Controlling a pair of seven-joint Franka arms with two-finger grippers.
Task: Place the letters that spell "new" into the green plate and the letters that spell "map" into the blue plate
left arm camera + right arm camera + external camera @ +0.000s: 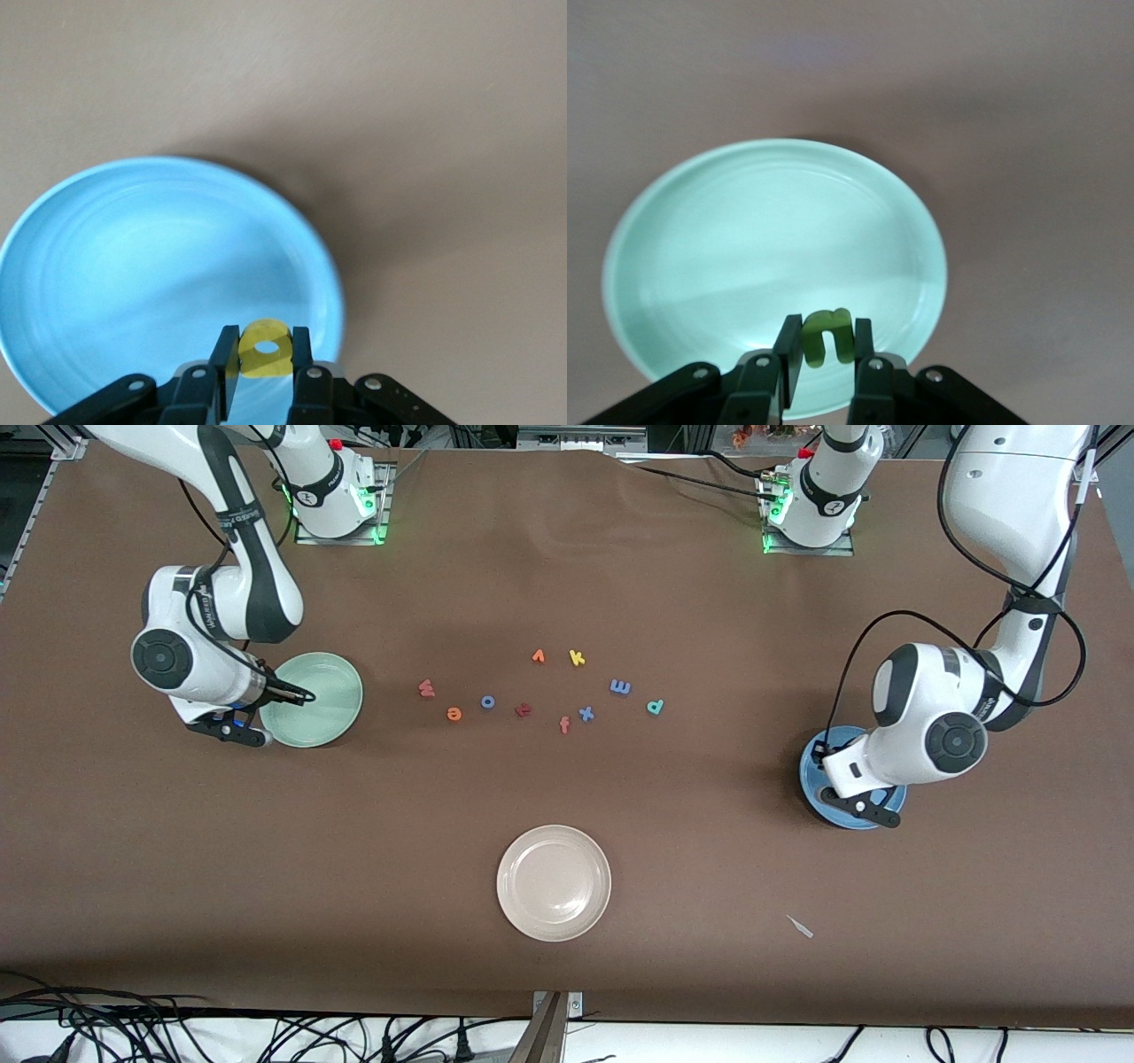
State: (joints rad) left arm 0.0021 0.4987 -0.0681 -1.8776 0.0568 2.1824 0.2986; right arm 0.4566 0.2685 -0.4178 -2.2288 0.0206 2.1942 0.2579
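Wrist views: fingers (266,354) pinch foam a (265,348), n (826,335).

The bench (567,567) is plain brown. Plates: mint-green plate (332,700), blue plate (811,766), beige plate (554,882), all unpatterned. The black right gripper (826,350) pinches a green n (826,335); the black left gripper (266,359) pinches a yellow a (265,347)

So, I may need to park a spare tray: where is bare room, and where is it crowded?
Bare cloth lies between the loose letters and the beige plate, and between that plate and the blue plate. Crowded: the letter cluster mid-table, and both gripper-covered plates.
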